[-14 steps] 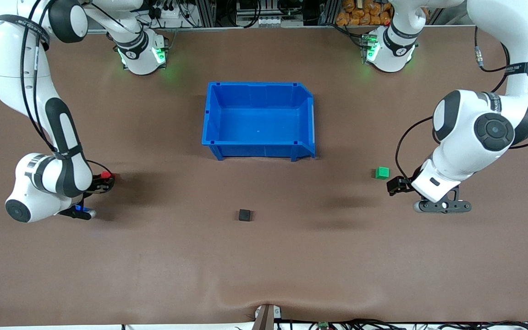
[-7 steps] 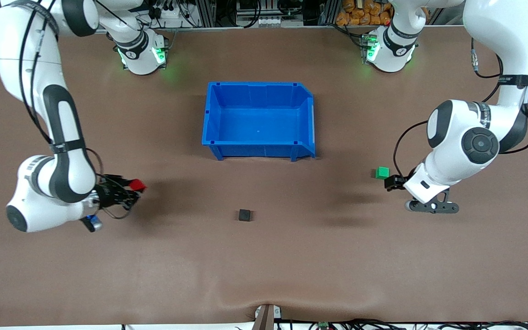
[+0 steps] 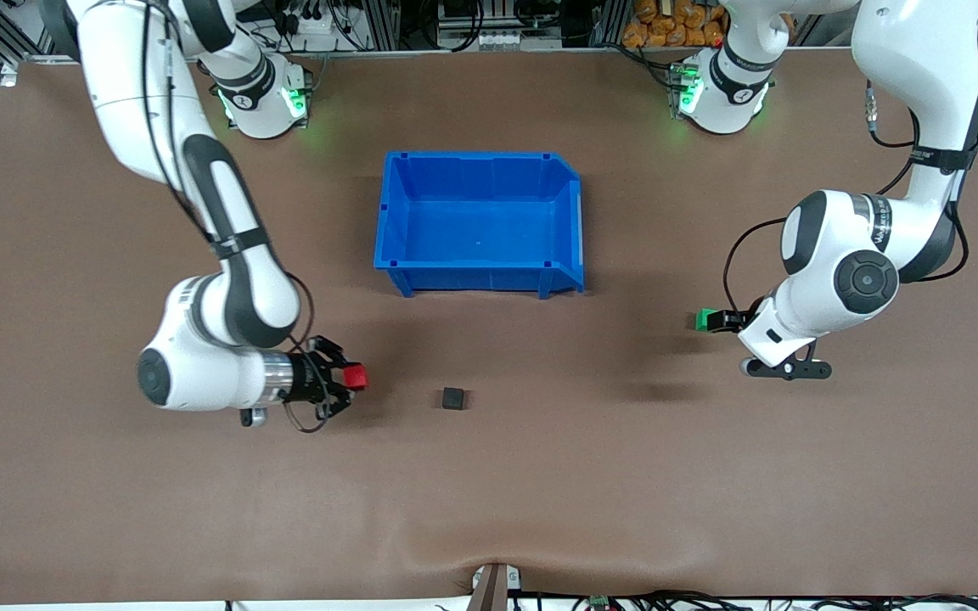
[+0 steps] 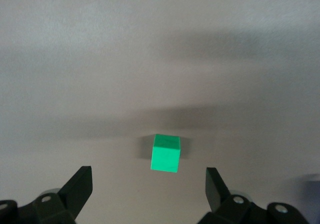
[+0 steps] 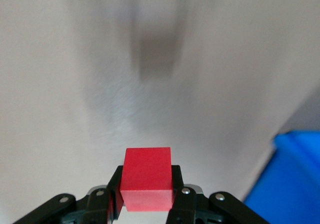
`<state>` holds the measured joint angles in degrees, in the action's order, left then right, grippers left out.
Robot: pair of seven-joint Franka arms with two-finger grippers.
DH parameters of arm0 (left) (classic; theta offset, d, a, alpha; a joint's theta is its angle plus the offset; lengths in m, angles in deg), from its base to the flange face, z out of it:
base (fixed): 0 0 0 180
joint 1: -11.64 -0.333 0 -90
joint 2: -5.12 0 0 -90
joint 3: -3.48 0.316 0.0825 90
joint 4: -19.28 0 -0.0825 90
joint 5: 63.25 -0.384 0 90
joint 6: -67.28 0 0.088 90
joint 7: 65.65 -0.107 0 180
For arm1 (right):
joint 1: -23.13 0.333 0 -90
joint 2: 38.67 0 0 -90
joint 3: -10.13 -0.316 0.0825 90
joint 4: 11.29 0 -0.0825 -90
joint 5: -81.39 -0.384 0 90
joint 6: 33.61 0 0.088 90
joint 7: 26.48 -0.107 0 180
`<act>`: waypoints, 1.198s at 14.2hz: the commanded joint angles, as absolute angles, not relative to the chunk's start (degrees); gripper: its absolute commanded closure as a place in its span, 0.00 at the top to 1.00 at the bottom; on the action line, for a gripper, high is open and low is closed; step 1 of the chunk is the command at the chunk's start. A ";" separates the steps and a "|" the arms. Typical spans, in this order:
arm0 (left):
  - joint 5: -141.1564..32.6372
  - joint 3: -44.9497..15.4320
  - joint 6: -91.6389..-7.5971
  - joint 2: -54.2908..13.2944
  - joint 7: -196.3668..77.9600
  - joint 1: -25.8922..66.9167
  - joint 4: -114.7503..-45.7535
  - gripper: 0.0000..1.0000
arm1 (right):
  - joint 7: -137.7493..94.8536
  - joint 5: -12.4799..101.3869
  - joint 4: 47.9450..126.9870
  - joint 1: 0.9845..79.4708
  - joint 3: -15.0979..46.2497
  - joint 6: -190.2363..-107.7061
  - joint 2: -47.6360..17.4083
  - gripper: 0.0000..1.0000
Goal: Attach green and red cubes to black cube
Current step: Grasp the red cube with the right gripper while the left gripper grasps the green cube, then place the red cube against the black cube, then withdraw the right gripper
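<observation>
The black cube (image 3: 453, 398) lies on the brown table, nearer to the front camera than the blue bin. My right gripper (image 3: 346, 378) is shut on the red cube (image 3: 356, 376) and holds it well above the table, beside the black cube on the side toward the right arm's end; a gap shows between the two cubes. The right wrist view shows the red cube (image 5: 147, 176) clamped between the fingers (image 5: 114, 186). My left gripper (image 3: 720, 321) is open, well above the table near the green cube (image 3: 702, 320). In the left wrist view the green cube (image 4: 166, 153) sits just ahead of the open fingertips (image 4: 80, 181), untouched.
The blue bin (image 3: 479, 163) stands empty in the middle of the table, nearer to the robots' bases than the cubes. Its corner shows in the right wrist view (image 5: 287, 184). The table mat bulges slightly at its front edge (image 3: 489, 552).
My right arm has carried the red cube across the table toward the black cube. My left gripper has moved in toward the green cube, which has not moved.
</observation>
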<state>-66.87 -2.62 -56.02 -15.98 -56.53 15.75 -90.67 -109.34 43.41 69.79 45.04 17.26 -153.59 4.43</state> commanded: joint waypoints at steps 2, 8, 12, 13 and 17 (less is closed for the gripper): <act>-66.85 -3.02 -57.68 -17.72 -54.06 16.12 -92.24 1.00 | -117.44 39.92 70.27 49.05 17.69 -163.24 7.12 0.00; -67.03 -3.03 -65.78 -18.34 -55.98 16.03 -97.35 1.00 | -117.01 34.02 70.10 52.13 16.55 -171.60 11.51 0.00; -67.65 -3.03 -66.31 -19.05 -56.87 16.99 -99.18 1.00 | -117.18 33.93 69.57 52.31 15.58 -173.44 12.66 0.00; -67.73 -3.03 -67.18 -19.05 -56.95 17.00 -99.80 1.00 | -117.18 34.01 69.48 52.48 14.71 -174.93 13.01 0.00; -67.73 -2.94 -68.94 -19.22 -56.95 17.00 -100.16 1.00 | -117.36 34.19 69.48 52.66 13.82 -175.73 13.36 0.00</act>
<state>-66.86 -3.03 -67.25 -19.49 -56.61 16.89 -99.40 -116.74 35.25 70.66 52.33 13.98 -175.07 12.47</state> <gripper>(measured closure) 0.000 0.599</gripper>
